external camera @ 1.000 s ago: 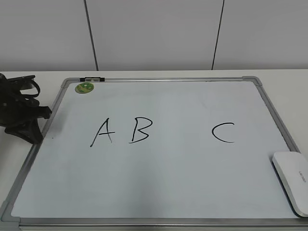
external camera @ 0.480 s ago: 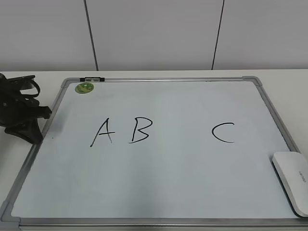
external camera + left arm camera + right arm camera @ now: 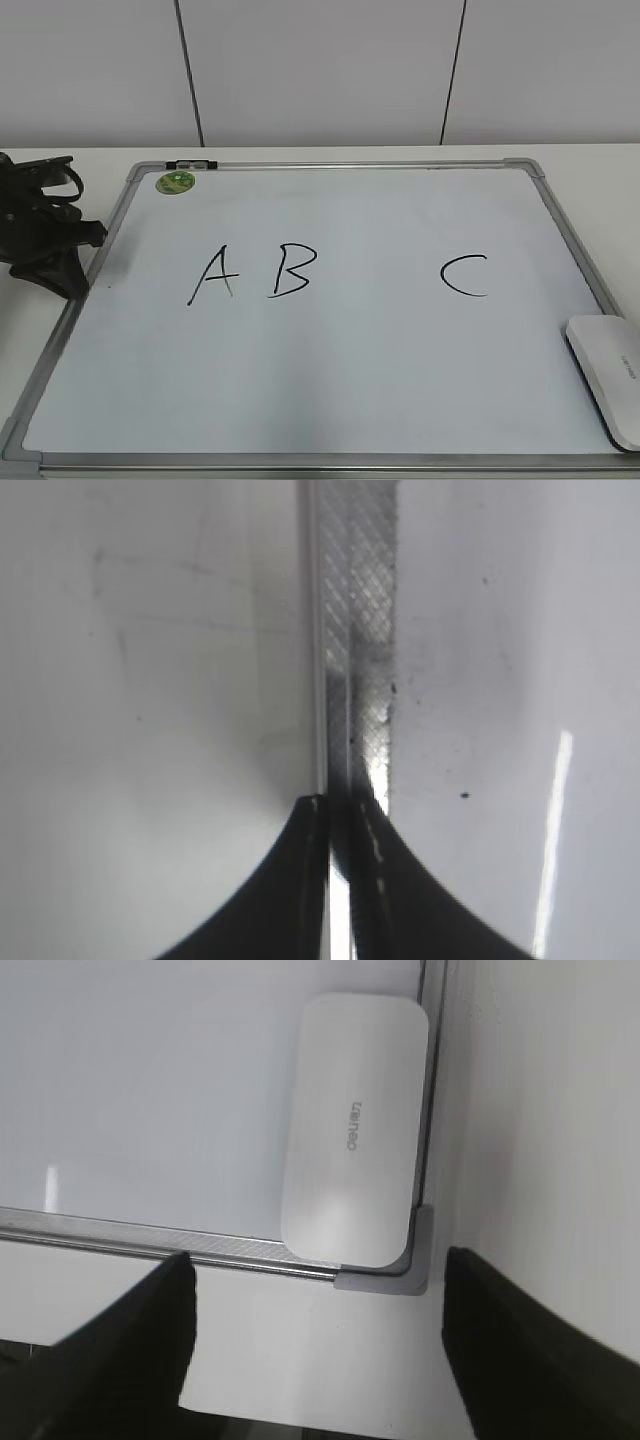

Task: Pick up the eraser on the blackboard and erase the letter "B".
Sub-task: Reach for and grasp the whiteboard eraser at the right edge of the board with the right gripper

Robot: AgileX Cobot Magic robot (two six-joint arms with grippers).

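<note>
White eraser (image 3: 606, 377) flat in blackboard's (image 3: 330, 400) near right corner, black letter "B" (image 3: 293, 270) unerased

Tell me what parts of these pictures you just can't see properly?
- White rounded plastic eraser: the exterior view's right edge cuts it off; its underside is hidden in both views.
- Small round green magnet: its print is too small to read in the exterior view.
- Right gripper: absent from the exterior view; the right wrist view's bottom edge cuts its fingers.
- Left gripper: the exterior view's left edge crops it.
</note>
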